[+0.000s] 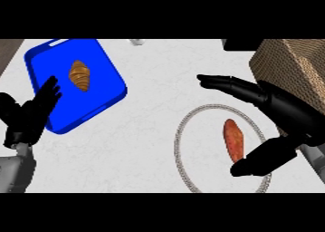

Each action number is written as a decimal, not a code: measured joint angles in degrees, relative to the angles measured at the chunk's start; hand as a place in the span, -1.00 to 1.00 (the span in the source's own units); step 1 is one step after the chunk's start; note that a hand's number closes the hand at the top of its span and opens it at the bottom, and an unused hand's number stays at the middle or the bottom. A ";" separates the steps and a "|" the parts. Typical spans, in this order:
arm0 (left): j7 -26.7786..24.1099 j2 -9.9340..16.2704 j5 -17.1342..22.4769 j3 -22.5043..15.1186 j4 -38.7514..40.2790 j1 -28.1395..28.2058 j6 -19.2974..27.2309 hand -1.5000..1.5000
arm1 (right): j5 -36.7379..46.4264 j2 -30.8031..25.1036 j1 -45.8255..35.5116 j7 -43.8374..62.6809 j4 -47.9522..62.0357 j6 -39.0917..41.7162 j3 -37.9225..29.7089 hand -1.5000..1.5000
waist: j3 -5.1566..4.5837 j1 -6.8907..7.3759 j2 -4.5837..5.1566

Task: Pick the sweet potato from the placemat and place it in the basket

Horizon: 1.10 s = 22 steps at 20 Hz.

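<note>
An orange-brown sweet potato (233, 139) lies on a round white placemat (191, 131) with a grey braided rim, right of centre. My right hand (285, 115) hovers over the placemat's right side, open, with fingers stretched out to the left above the sweet potato and the thumb below it; neither touches it. The woven tan basket (302, 61) stands at the upper right, behind that hand. My left hand (27, 113) rests open at the left edge, fingers up.
A blue tray (104, 97) at the upper left holds a croissant (80, 75); my left hand overlaps its lower left corner. A small white object (136, 42) sits at the far edge. White marbled counter lies between tray and placemat.
</note>
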 measured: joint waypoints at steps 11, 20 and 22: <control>-0.01 -0.59 -0.38 -0.14 -0.32 -0.24 -0.12 0.00 | -3.11 -15.82 -16.56 19.42 7.79 18.87 -6.68 -1.00 | 0.03 0.59 0.31; 0.44 -0.90 -0.68 0.52 -0.93 -0.24 -0.36 0.00 | -11.78 -19.77 -17.14 17.64 16.24 36.46 -12.53 -1.00 | 0.15 0.34 0.42; 0.69 -0.86 -0.62 0.82 -1.69 0.29 -0.40 0.00 | -12.38 -20.24 -13.99 15.45 16.26 37.60 -14.89 -1.00 | 0.17 0.15 0.38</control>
